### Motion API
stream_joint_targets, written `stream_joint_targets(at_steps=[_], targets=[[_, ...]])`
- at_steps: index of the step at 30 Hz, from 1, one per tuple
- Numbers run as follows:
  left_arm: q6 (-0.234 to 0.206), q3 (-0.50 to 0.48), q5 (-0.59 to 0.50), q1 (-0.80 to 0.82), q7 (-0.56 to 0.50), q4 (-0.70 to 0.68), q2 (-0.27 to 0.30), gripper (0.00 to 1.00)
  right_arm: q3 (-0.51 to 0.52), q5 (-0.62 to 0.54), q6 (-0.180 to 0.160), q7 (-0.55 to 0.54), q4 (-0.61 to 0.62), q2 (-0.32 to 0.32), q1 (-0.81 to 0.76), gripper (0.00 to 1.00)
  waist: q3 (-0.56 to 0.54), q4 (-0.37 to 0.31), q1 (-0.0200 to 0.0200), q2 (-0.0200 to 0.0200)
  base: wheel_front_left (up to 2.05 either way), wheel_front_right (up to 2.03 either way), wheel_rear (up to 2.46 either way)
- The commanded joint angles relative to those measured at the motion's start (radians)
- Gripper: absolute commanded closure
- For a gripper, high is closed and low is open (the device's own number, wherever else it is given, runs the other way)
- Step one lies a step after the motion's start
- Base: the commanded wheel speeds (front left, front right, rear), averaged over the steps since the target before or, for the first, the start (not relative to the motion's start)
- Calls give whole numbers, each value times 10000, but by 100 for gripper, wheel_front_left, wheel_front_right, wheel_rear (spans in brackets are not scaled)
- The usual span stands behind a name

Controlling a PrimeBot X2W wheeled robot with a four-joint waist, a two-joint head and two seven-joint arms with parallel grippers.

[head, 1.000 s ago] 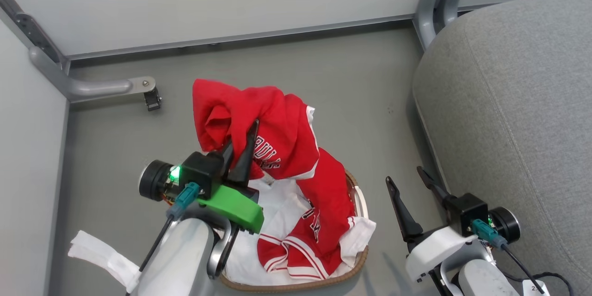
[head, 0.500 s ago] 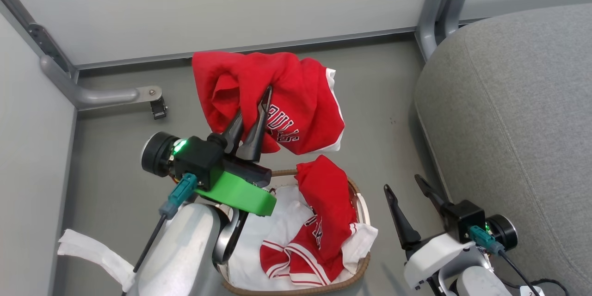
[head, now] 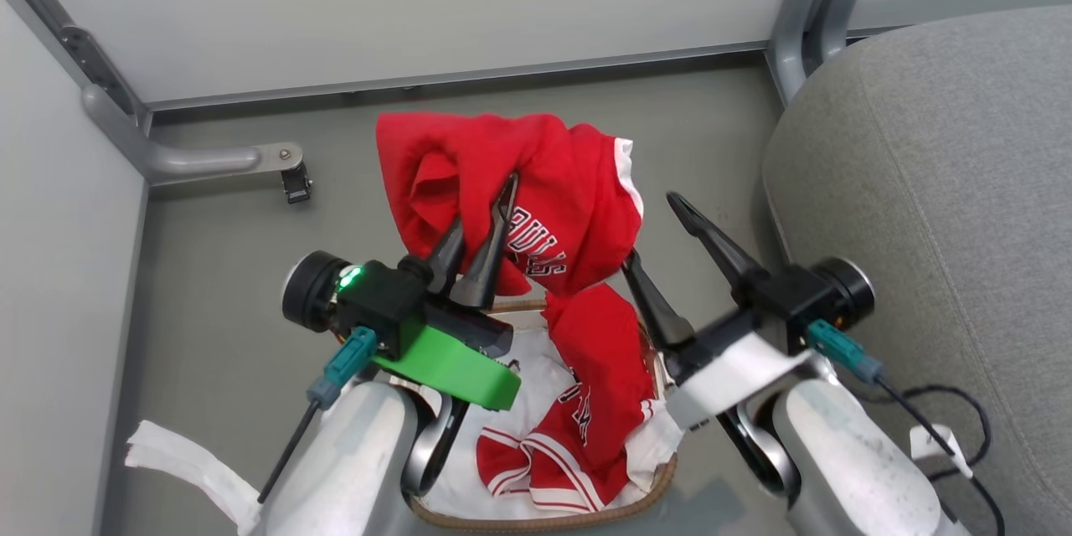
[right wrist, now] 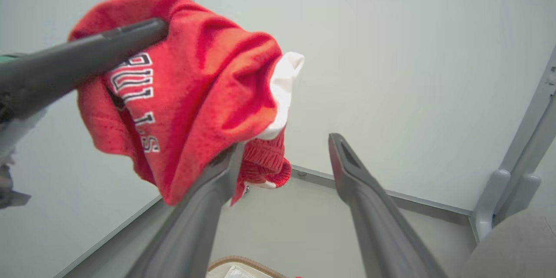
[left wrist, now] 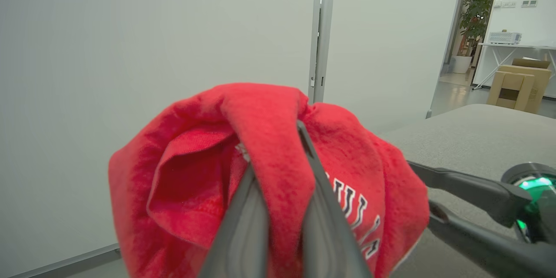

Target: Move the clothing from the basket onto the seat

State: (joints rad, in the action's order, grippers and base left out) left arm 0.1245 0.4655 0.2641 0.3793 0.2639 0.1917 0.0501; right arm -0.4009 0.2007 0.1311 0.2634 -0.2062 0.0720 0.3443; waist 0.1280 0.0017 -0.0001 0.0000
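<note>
My left gripper [head: 488, 209] is shut on a fold of a red garment with white lettering [head: 536, 176], which hangs in the air above the basket's far end. In the left wrist view that garment [left wrist: 195, 182] is pinched between my two fingers. A second red garment with striped trim [head: 599, 360] lies in the basket [head: 536, 519] on its white liner [head: 536, 389]. My right gripper [head: 649, 226] stands open beside the hanging garment's right edge; its left finger [right wrist: 208, 191] touches the cloth [right wrist: 195, 74]. The grey seat [head: 938, 184] is at the right.
Pale partition walls close the back and left. A metal foot with a caster [head: 293, 180] sticks out at the left, and grey posts [head: 808, 8] stand by the seat's far corner. A white cloth strip [head: 180, 461] hangs from my left arm. A black cable [head: 955, 406] trails over the seat.
My left gripper has lifted the lettered garment up and clear of the basket. My right arm has risen from the lower right to beside that garment, still open. The camera shifted slightly.
</note>
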Motion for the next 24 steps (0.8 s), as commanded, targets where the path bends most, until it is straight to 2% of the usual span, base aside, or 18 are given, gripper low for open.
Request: stream_joint_targets(at_steps=[1,8,19,24], targets=[[19,97,144,-134,9,-18,20,100,-176,143,-7,20,58,55,251,0,18,45,1,0,0,0,0],[-94,431,343,-33,9,-58,21,100,-1038,376,-7,20,-223,354,1218,0,90,274,1,0,0,0,0],[-11,1177,629,146,9,15,17,100,-2575,-246,-5,22,-1356,830,2671,0,227,547,1,0,0,0,0],[5,1506,810,199,7,75,14,100,-3400,-395,-5,22,-1894,842,3317,0,253,620,1,0,0,0,0]])
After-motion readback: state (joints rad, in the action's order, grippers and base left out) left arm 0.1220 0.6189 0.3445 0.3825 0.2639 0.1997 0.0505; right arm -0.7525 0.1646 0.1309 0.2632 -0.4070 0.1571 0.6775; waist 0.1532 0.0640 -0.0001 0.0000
